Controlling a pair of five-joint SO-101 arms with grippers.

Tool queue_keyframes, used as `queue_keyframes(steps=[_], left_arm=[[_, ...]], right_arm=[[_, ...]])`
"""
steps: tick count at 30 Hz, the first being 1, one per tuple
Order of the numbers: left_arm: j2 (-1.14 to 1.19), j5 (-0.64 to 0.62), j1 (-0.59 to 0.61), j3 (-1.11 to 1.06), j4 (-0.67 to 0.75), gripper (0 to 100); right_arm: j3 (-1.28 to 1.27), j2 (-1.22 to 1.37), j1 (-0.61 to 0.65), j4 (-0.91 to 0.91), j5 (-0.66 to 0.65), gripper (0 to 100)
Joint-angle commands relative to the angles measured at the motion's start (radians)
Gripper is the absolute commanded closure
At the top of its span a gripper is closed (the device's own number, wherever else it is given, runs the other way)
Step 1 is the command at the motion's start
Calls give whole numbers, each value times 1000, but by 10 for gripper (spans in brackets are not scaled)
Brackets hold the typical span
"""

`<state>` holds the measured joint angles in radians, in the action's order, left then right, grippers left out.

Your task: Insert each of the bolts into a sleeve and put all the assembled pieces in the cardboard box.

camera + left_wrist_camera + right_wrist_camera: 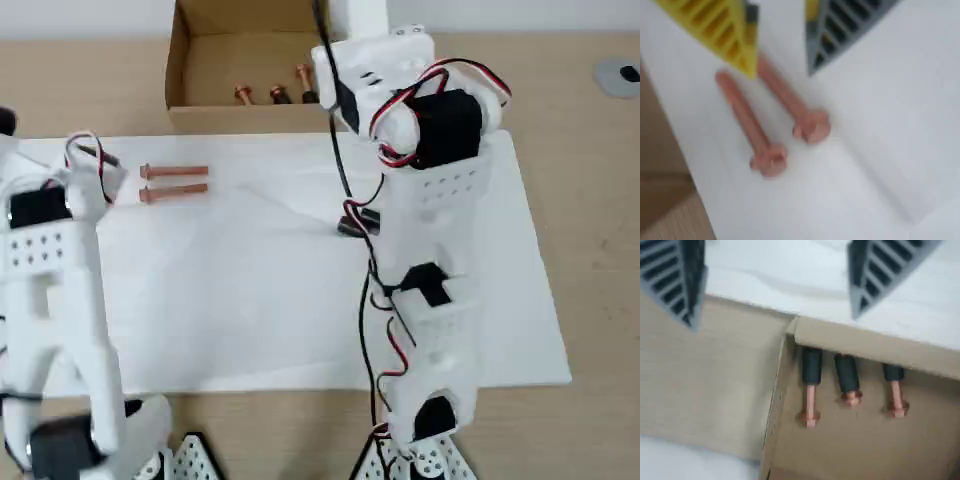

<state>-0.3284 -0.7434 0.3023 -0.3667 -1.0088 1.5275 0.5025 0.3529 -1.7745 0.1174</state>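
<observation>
Two bolts (790, 105) lie near the spread left fingers (720, 30); three sleeved bolts (811, 390) (in the box (865, 342)) lie beyond the spread right fingers (675, 270).

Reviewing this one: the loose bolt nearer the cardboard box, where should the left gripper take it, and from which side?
Probably mid-shank, from straight above, with the left gripper closing across the bolt. It lies flat on the white sheet with its flanged head at one end. The second bolt lies parallel close beside it, so one finger would need to drop into that gap.
</observation>
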Motion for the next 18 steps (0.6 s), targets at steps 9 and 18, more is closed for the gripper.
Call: queue_keyframes(steps=[9,18], left_arm=[[312,-152,-29,226,175,915],[510,-249,-114,419,86,915]], right_arm=[[-481,-185,-24,-12,-8,763],[-550,-182,-44,-6,-8,763]])
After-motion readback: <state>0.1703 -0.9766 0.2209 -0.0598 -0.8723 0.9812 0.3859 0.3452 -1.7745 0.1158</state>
